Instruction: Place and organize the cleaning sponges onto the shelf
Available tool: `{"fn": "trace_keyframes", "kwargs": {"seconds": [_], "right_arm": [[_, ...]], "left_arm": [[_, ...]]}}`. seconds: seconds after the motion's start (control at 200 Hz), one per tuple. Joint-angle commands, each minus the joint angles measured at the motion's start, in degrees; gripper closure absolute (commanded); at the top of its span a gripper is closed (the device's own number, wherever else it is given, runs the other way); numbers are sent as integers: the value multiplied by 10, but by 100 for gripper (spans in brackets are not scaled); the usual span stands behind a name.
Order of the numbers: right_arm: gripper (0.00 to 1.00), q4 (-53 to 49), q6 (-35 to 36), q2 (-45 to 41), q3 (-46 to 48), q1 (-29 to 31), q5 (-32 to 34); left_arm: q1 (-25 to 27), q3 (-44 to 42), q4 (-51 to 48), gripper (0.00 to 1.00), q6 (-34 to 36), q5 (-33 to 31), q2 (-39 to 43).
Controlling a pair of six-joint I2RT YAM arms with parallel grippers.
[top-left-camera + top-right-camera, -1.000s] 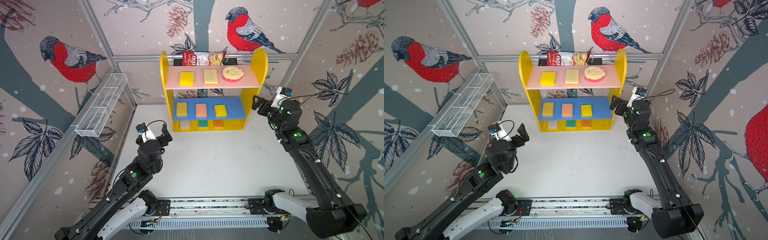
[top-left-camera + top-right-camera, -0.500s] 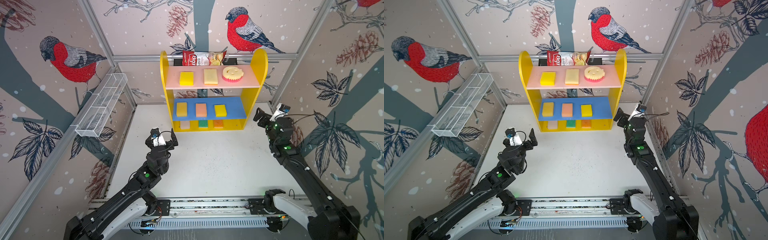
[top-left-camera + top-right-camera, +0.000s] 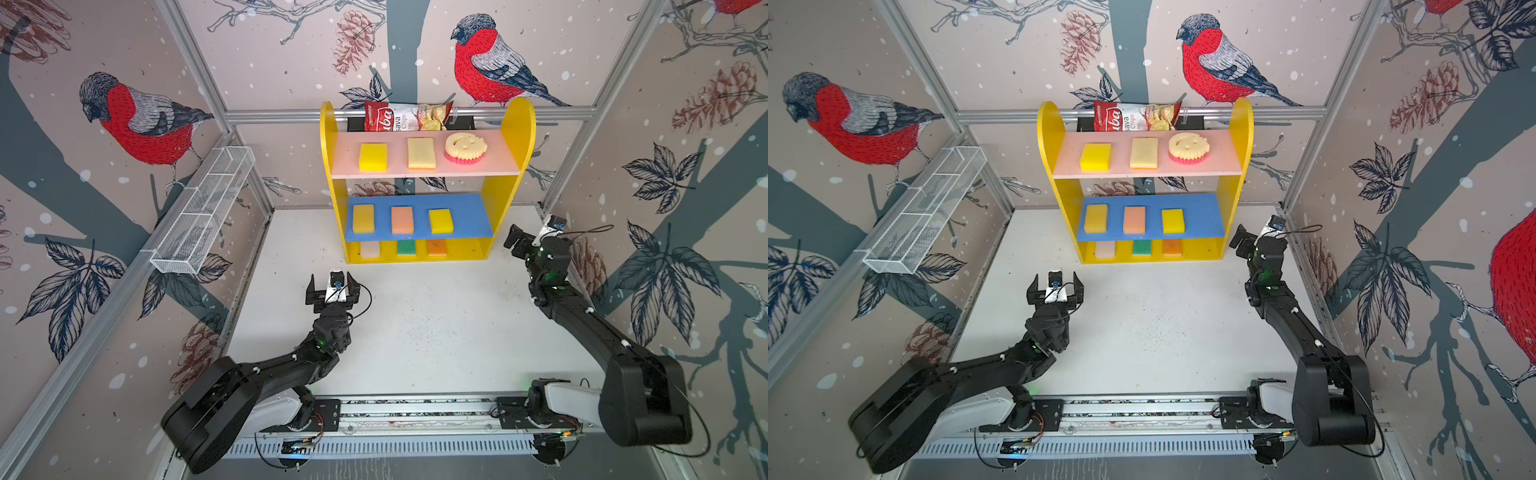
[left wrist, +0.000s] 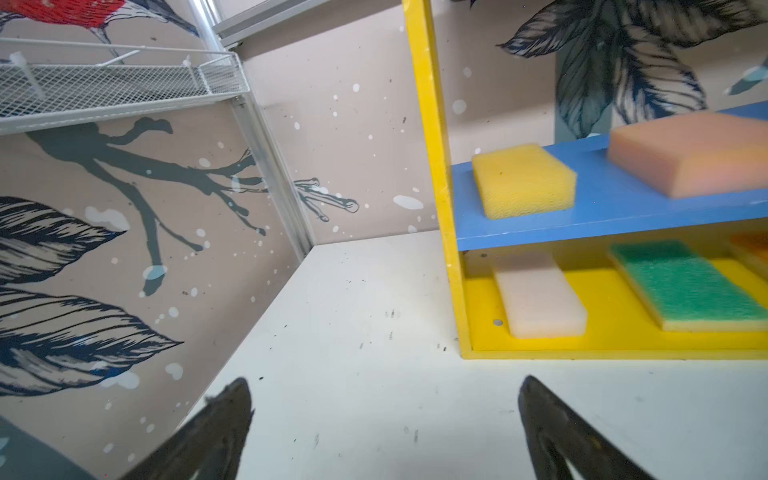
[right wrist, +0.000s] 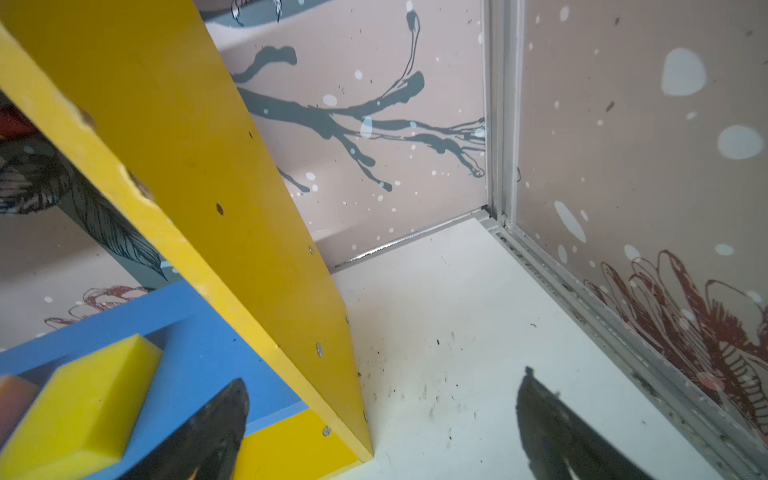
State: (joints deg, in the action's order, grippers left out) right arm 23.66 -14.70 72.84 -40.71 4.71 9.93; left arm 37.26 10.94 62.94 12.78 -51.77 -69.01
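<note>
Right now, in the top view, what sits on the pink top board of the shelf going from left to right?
On the pink board of the shelf, in a top view: yellow sponge → cream sponge → round smiley-face sponge. The chips bag lies behind them, so it is left out of the order.

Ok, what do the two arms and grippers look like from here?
Both arms are matte black with white base joints and small green lights. The left gripper and right gripper have black pointed fingers, a white wrist camera block, and thin black cables looping beside them.
</note>
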Motion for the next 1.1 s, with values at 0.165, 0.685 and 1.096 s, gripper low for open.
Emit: {"fn": "trace_keyframes", "kwargs": {"seconds": [0.165, 0.685, 1.096], "right_arm": [[1, 56, 12, 7, 66, 0, 39], [0, 143, 11, 87, 98, 10, 97], [0, 223, 4, 138, 86, 9, 138]], "left_arm": [[-40, 6, 174, 1, 63, 37, -88], [-174, 24, 50, 1, -96, 147, -121], [-294, 95, -114, 1, -199, 295, -127]]}}
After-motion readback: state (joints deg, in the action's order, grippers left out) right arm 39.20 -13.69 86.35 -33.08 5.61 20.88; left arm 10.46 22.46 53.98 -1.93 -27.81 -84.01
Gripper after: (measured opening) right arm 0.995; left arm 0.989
